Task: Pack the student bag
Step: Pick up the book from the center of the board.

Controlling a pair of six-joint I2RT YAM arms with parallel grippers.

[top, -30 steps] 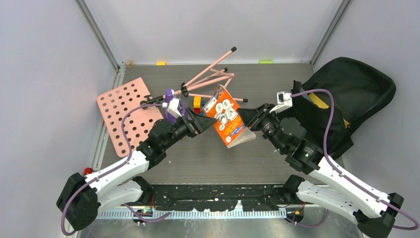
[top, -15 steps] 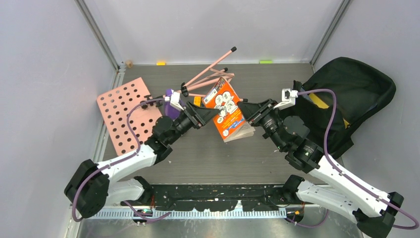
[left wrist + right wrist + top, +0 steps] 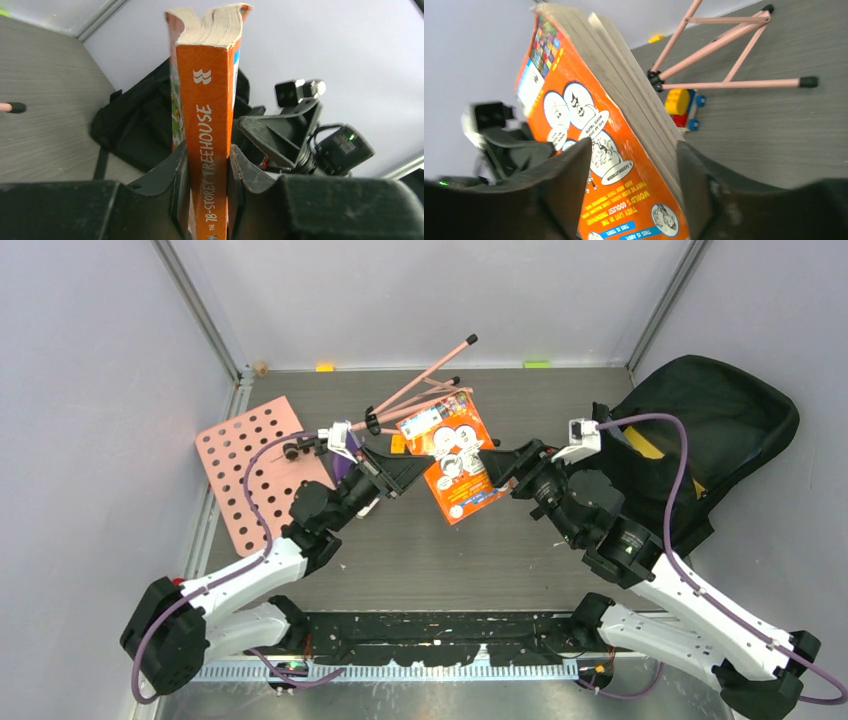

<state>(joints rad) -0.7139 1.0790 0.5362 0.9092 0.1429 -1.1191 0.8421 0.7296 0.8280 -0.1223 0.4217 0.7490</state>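
At the table's [image 3: 500, 560] far right corner lies the bag [image 3: 720, 430], black, slumped, mouth facing the arms, something yellow showing inside. Book [image 3: 212, 75] is held up off the table at centre, well left of the bag and between both arms. Orange spine reads "THE 78-STOREY TREEHOUSE" under a white wave logo. The cover on the right wrist view has white cartoon bubbles and upside-down text including "WORLD'S", plus blue tags starting "THIS IS"; smaller print is too small to read. Left gripper [image 3: 405, 472] pinches the book's spine, fingers tight on both sides. Right gripper [image 3: 634, 170] brackets the book's cover and page edge; it stands loose. Pink folding stand [image 3: 420, 390] lies beyond the book, small yellow, red and blue toy [image 3: 681, 107] just beside it. Pink holed board [image 3: 260, 465] lies flat at far left.
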